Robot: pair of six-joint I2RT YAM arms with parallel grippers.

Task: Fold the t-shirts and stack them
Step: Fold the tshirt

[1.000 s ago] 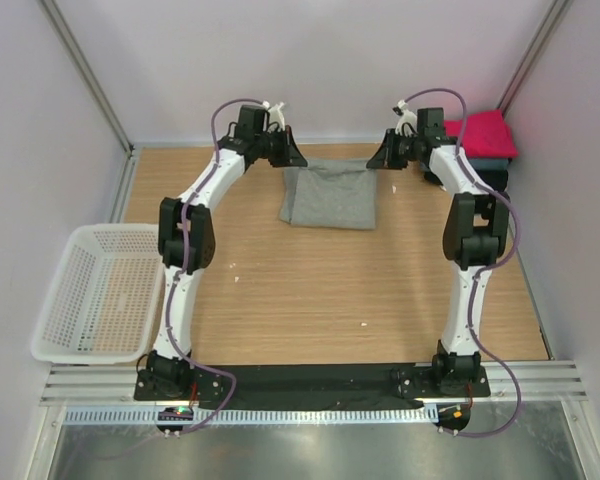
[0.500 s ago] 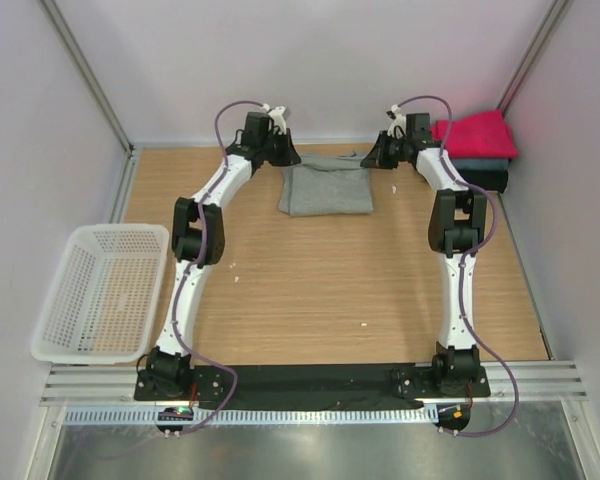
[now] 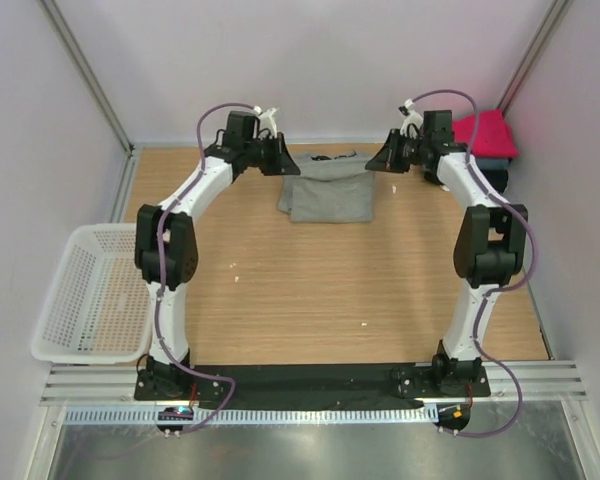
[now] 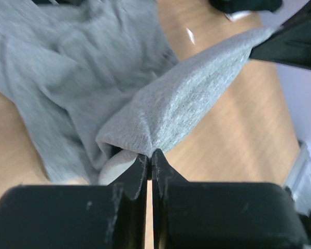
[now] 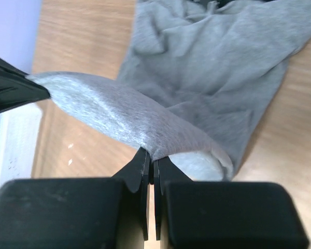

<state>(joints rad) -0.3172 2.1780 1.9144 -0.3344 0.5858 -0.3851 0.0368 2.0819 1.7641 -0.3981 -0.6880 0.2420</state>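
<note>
The heather-grey t-shirt lies partly folded on the wooden table at the back middle, its dark collar at the far edge. My left gripper is shut on its far left edge, and the left wrist view shows grey cloth pinched at the tips. My right gripper is shut on the far right edge, with the cloth stretched between both grippers well above the table. A magenta-red t-shirt lies on a slate-blue one at the back right; the black one is mostly hidden behind my right arm.
A white mesh basket stands at the table's left edge. Walls close the back and both sides. Small white specks lie on the wood.
Both arms' elbows have swung outward. The grippers stay shut at the grey shirt's far corners, and the shirt's near edge has shifted slightly toward me.
</note>
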